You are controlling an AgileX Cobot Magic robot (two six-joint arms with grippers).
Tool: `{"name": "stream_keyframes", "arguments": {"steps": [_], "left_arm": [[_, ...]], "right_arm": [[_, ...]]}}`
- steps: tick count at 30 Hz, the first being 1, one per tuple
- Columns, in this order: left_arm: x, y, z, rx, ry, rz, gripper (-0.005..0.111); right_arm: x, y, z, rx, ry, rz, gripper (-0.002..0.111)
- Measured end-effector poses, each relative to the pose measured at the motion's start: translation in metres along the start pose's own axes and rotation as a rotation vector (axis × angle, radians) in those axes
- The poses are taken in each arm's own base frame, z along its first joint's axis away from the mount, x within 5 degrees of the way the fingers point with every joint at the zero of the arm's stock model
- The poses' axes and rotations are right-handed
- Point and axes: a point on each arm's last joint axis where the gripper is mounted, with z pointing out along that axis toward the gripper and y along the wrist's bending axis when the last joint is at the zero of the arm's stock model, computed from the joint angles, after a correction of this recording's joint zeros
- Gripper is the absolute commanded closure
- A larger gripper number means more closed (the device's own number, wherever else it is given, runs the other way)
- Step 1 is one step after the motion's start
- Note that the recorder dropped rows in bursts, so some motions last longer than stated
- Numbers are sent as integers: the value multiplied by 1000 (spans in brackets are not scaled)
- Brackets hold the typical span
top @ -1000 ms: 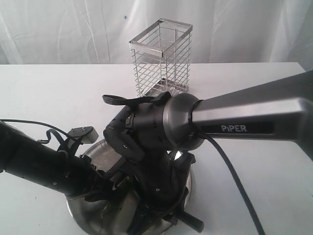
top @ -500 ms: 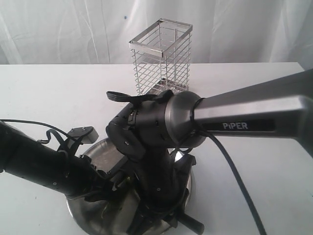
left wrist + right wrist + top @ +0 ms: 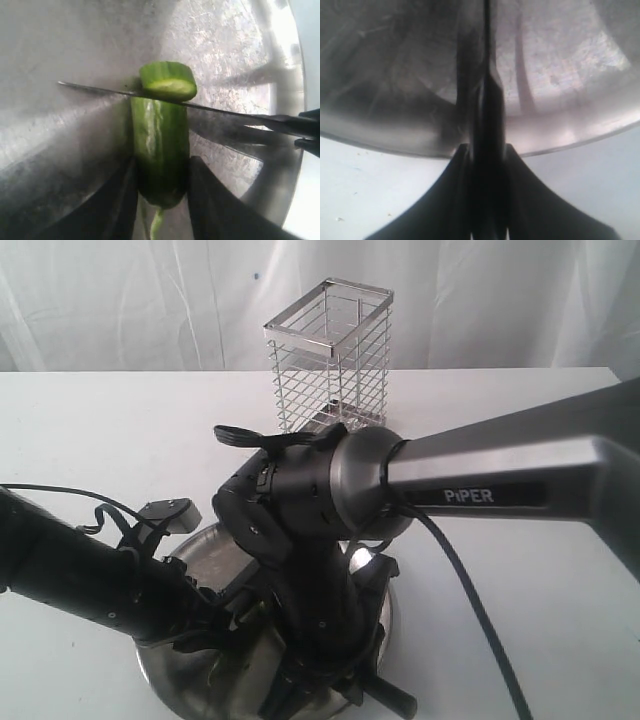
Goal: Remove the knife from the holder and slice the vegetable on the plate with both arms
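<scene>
The green vegetable point(image 3: 160, 135) lies on the shiny steel plate point(image 3: 240, 55), and my left gripper point(image 3: 161, 165) is shut on its stem end. The knife's thin dark blade point(image 3: 95, 90) runs across the vegetable, with a cut green round point(image 3: 167, 80) on its far side. My right gripper point(image 3: 487, 155) is shut on the knife's black handle point(image 3: 487, 115), with the blade pointing edge-on over the plate point(image 3: 395, 75). In the exterior view both arms crowd over the plate point(image 3: 165, 680), the vegetable is hidden, and the handle end point(image 3: 395, 700) sticks out near the front.
The silver wire holder point(image 3: 330, 355) stands empty on the white table point(image 3: 100, 430) behind the arms. The grey PiPER link point(image 3: 500, 475) reaches in from the right, with a black cable point(image 3: 480, 630) hanging below it. A white curtain hangs behind the table.
The right arm's wrist has shifted slightly over the plate. The left arm has stayed put.
</scene>
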Motion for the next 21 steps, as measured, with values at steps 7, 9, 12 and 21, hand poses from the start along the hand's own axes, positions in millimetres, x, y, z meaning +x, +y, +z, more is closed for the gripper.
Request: {"name": "stream_keyframes", "arguments": {"steps": [7, 9, 12, 21], "left_arm": [[1, -2, 1, 9, 5, 5, 107], [1, -2, 1, 13, 7, 6, 107], [1, -3, 1, 21, 10, 5, 107], [1, -4, 1, 31, 12, -1, 107]], "right_arm": [[8, 1, 9, -2, -10, -4, 108], [10, 1, 8, -2, -19, -4, 108], [14, 1, 9, -2, -13, -9, 108], [21, -1, 11, 14, -21, -22, 108]]}}
